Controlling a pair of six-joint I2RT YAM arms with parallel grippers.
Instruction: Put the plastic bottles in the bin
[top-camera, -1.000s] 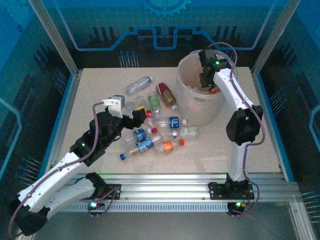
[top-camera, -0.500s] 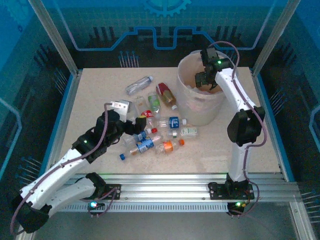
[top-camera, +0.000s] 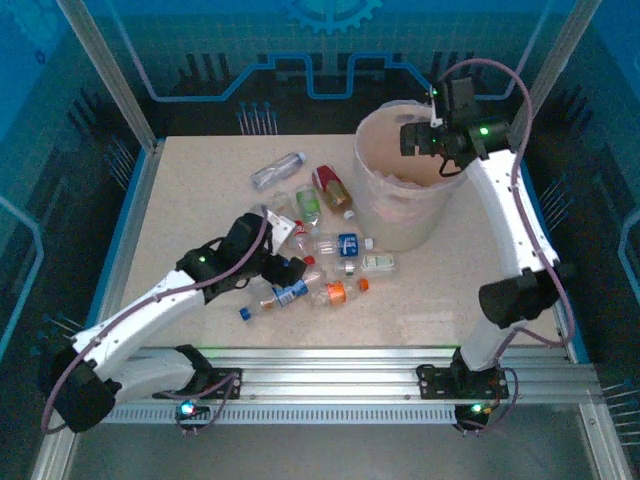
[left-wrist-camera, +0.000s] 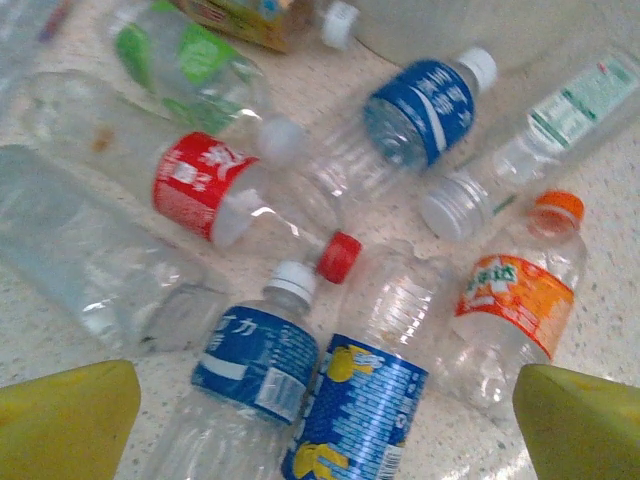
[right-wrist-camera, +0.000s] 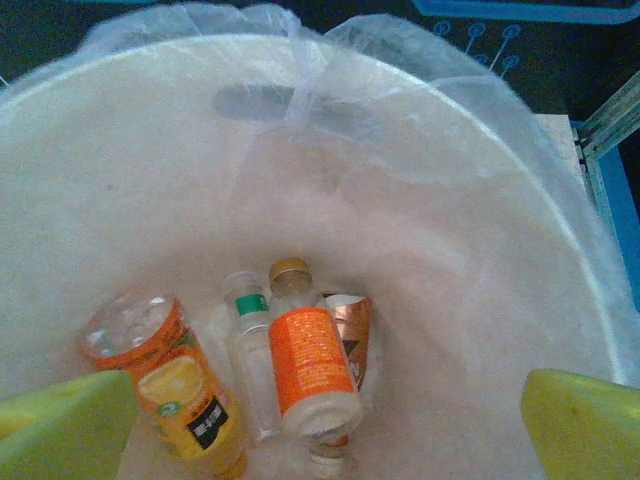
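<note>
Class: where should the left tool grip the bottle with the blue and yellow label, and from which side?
Probably the labelled middle of the blue and yellow bottle, from above: it lies flat, lengthwise under the open left tool, whose fingers can close across its width. A white-capped bottle crowds one side.

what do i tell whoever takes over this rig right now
left gripper: open, empty, low over the pile of plastic bottles at mid table, two blue-labelled ones right below it.
right gripper: open, empty, above the bin at the far right.
done: at least three bottles lie in the bin, among them an orange-labelled one.
left: around ten bottles on the table, none gripped.
</note>
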